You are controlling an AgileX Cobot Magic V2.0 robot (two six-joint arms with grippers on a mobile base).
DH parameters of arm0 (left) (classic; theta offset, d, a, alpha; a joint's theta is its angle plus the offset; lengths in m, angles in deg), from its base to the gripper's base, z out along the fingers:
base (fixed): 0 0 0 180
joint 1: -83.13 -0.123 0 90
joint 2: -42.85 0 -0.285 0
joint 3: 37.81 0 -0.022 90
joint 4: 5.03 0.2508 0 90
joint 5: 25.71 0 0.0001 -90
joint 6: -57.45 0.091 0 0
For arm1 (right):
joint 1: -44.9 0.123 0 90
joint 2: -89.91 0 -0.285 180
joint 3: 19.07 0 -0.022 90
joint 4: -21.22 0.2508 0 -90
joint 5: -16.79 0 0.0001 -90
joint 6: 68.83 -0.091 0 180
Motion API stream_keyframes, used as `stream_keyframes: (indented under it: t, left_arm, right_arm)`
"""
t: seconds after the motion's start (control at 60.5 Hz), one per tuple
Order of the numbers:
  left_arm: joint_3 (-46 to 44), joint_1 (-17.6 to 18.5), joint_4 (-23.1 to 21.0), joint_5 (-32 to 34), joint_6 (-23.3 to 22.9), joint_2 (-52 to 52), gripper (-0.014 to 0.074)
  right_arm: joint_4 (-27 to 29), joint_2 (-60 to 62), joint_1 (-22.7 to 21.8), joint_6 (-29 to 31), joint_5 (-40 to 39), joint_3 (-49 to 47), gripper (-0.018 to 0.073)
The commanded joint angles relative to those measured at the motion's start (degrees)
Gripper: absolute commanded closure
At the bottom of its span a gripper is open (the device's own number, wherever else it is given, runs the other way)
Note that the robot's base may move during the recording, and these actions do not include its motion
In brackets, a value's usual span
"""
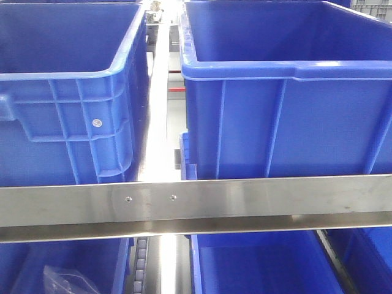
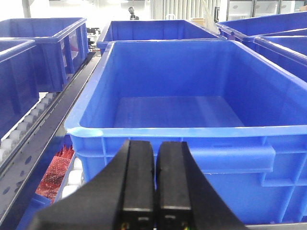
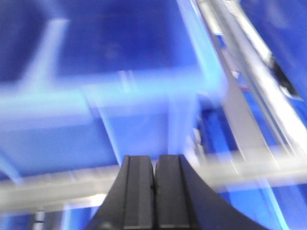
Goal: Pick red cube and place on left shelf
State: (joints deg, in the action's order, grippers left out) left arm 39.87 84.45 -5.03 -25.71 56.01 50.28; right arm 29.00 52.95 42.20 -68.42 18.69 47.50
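The red cube is out of view in every frame. The left shelf (image 1: 257,201) shows in the front view as a brushed steel rail with two small screw heads, running across the frame. Two large dark-blue crates (image 1: 61,92) stand on it. No gripper appears in that view. In the left wrist view my left gripper (image 2: 155,145) is shut with nothing between its black fingers; it sits just before the near wall of an empty blue crate (image 2: 172,110). The right wrist view is motion-blurred. My right gripper (image 3: 154,160) is shut and empty, in front of a blue crate (image 3: 105,57) and a steel rail (image 3: 57,191).
A narrow steel gap (image 1: 158,122) separates the two upper crates. More blue crates (image 1: 257,263) sit on the level below, one holding a clear plastic bag (image 1: 67,282). White conveyor rollers (image 2: 29,124) and a red textured packet (image 2: 55,172) lie left of the crate.
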Motion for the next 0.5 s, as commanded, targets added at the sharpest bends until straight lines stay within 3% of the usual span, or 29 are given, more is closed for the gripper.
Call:
stream_keyframes:
  t: [0.0, 0.198, 0.479]
  left_arm:
    - [1.4, 0.2, 0.0, 4.9, 0.0, -0.8, 0.0495]
    - [1.4, 0.2, 0.0, 4.9, 0.0, -0.8, 0.0495]
    - [1.4, 0.2, 0.0, 4.9, 0.0, -0.8, 0.0495]
  right_arm:
    - [-0.7, 5.3, -1.6, 0.4, -5.3, 2.8, 0.0510]
    - [-0.7, 17.9, -4.0, 0.4, -5.0, 11.6, 0.0510]
    - [-1.6, 27.5, -4.5, 0.4, 2.1, 11.4, 0.0510]
